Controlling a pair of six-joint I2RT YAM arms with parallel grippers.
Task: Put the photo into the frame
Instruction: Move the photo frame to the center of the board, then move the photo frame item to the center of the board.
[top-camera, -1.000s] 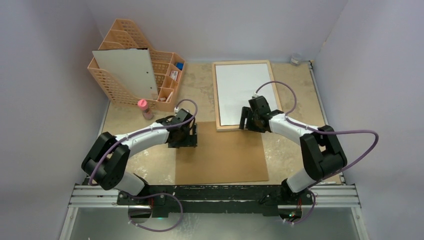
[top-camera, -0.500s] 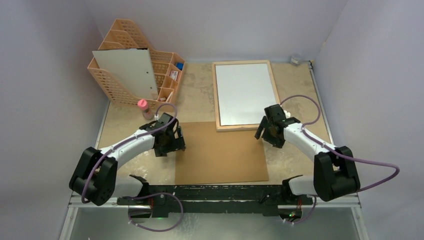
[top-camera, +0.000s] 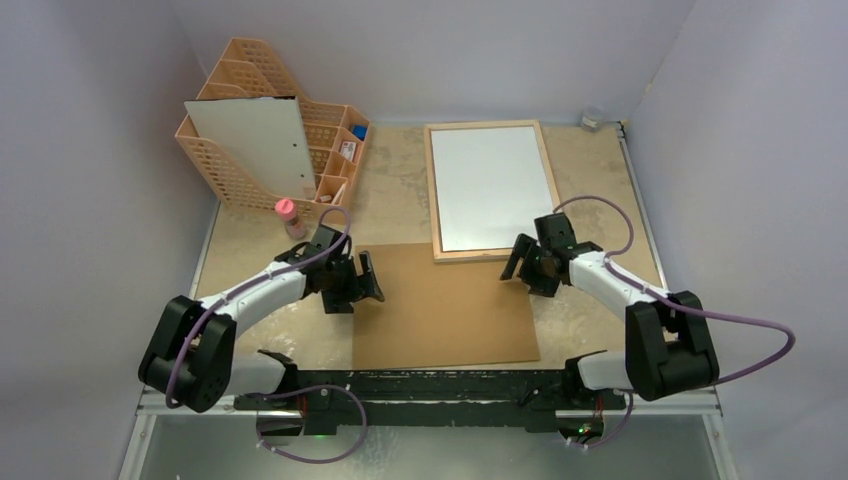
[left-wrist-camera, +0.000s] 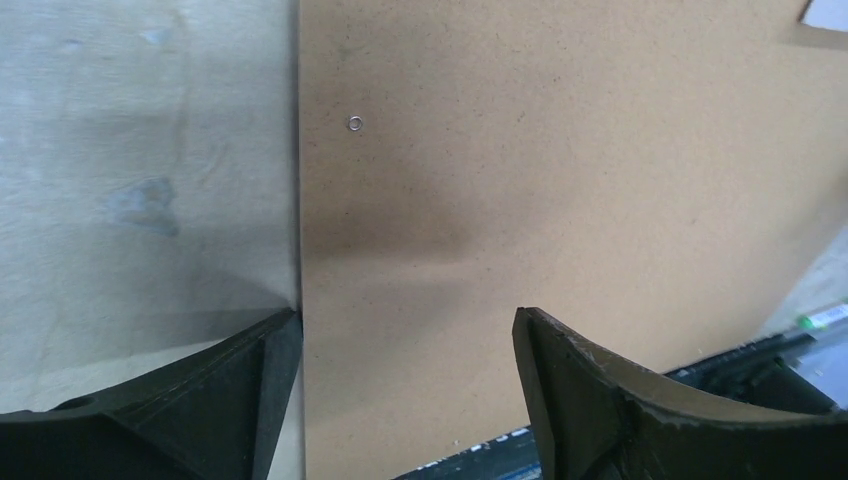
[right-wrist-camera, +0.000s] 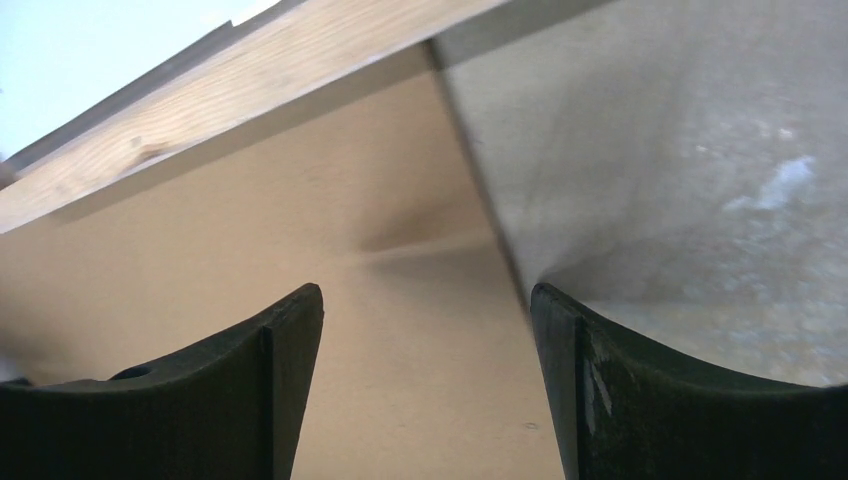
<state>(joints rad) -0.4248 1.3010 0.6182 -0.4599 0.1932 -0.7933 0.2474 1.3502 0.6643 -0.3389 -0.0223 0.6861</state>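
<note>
A mottled beige desk (top-camera: 590, 180) sits between pale lilac walls. A brown board (top-camera: 445, 310) lies on it. At the board's far edge is the frame (top-camera: 430, 190), with the photo (top-camera: 492, 185) white side up inside. Both pincers are spread: the left pincer (top-camera: 360, 285) over the board's left edge, the right pincer (top-camera: 520, 268) over its far-right corner. A peach organiser (top-camera: 250, 110) stands beyond the board to the left.

Frame (top-camera: 485, 256): flat on the table (top-camera: 400, 200), far half, right of centre, long side running away from me, light wood rim up. Photo (top-camera: 492, 187): flat inside rim, white reverse up, filling it.
</note>
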